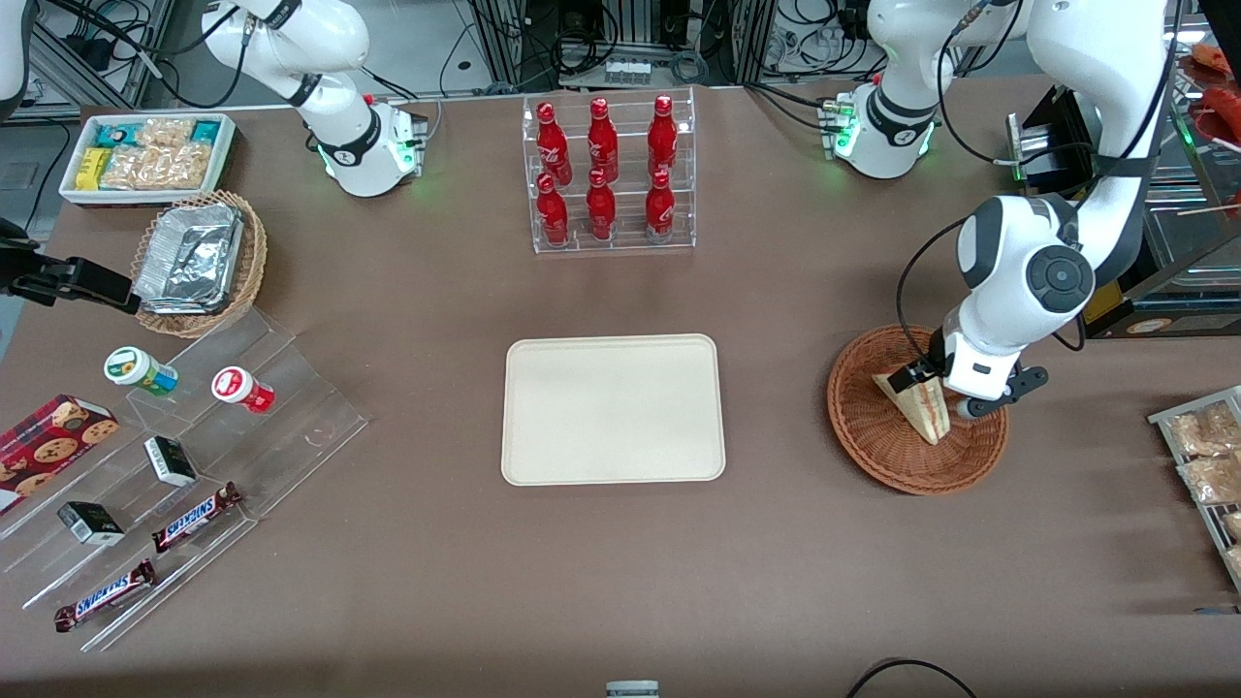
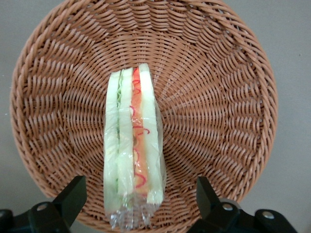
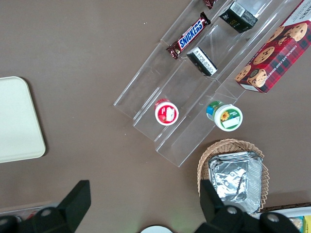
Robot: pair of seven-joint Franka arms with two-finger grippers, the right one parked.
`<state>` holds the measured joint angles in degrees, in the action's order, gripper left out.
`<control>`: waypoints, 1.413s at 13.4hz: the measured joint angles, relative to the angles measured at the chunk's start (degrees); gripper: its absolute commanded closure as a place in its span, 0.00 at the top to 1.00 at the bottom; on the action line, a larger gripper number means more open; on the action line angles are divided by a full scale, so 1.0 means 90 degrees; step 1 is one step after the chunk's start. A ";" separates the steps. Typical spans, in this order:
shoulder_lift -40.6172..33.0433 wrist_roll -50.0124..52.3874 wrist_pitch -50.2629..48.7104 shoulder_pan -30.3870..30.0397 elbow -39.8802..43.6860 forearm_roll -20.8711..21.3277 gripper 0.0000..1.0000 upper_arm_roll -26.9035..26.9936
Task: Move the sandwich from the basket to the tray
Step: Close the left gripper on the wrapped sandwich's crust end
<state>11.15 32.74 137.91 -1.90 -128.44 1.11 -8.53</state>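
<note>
The sandwich [image 1: 916,402], a wrapped wedge of white bread with red and green filling, stands on edge in the reddish-brown wicker basket [image 1: 858,431] toward the working arm's end of the table. My left gripper [image 1: 942,393] is above the basket, open, with one finger on each side of the sandwich and a gap on both sides. The left wrist view shows the sandwich [image 2: 133,145] between the fingertips [image 2: 73,194], on the basket's weave [image 2: 218,97], with the gripper [image 2: 140,196] straddling its wrapped end. The cream-beige tray [image 1: 613,407] lies bare mid-table, beside the basket.
A clear rack of red bottles [image 1: 606,174] stands farther from the camera than the tray. A tan basket with foil trays [image 1: 199,262], a white snack bin [image 1: 145,155] and stepped acrylic shelves with snacks [image 1: 175,465] lie toward the parked arm's end. Snack packets [image 1: 1207,465] lie beside the basket.
</note>
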 measured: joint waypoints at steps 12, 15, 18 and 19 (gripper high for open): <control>0.0098 0.0040 0.0700 -0.0017 -0.0461 0.0182 0.00 0.0172; -0.0059 0.0040 0.0483 -0.0013 -0.0363 0.0231 0.00 0.0157; -0.0390 0.0037 -0.0241 0.0066 -0.0148 0.0412 0.00 -0.0044; -0.0498 0.0040 -0.0567 0.0163 -0.0017 0.0422 0.00 -0.0155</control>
<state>6.67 33.11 132.80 -0.43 -128.60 4.90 -9.93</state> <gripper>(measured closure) 0.824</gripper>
